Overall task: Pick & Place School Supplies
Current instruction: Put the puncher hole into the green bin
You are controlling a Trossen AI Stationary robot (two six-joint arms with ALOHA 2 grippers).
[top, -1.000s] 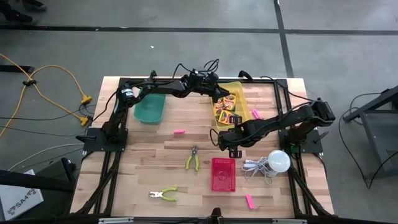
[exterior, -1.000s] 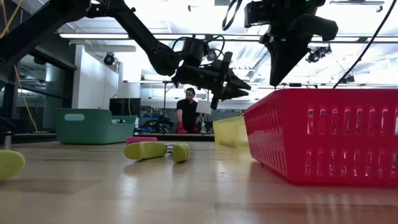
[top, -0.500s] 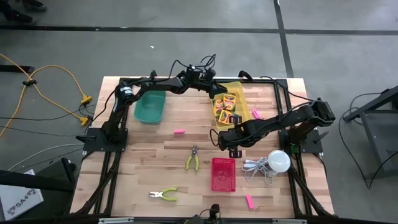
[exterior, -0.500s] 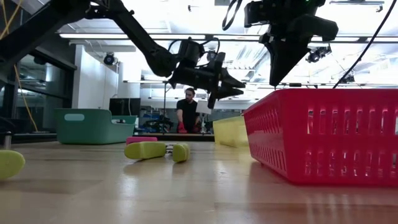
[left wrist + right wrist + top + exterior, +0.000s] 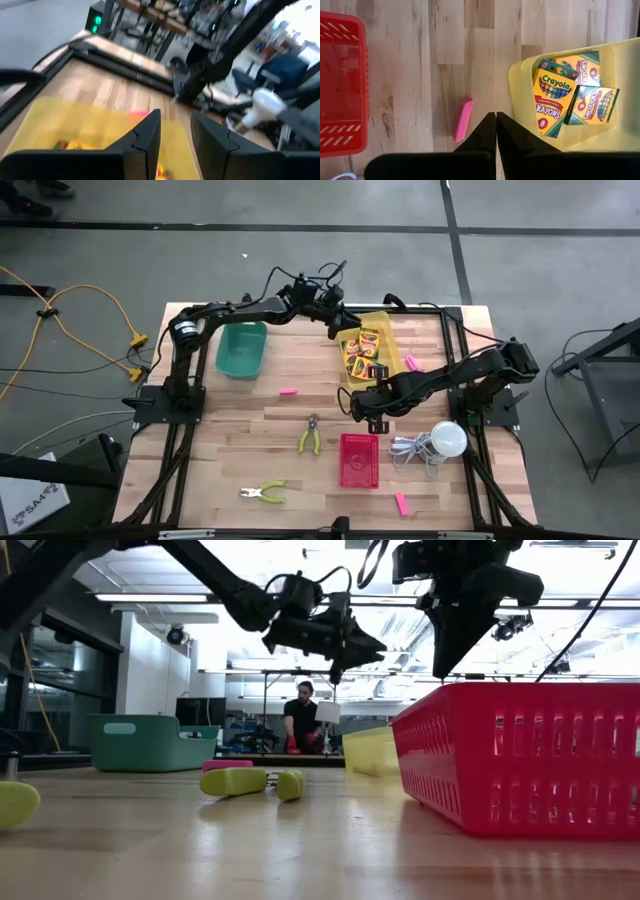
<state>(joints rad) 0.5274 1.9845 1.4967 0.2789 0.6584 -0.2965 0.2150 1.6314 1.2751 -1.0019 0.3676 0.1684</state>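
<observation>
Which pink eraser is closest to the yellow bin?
The pink eraser lying just right of the yellow bin. The other pink erasers lie farther off: one mid-table, one near the front edge.

- The left arm reaches from its base at the table's left side across the far edge, bent at the elbow, forearm stretched toward the middle.
- The left gripper (image 5: 333, 323) hangs high above the table, fingers (image 5: 148, 132) parted by a narrow gap, nothing between them.
- The right arm stretches from its base on the right toward the table's centre.
- The right gripper (image 5: 360, 408) points downward, fingers (image 5: 488, 131) pressed together, empty.
</observation>
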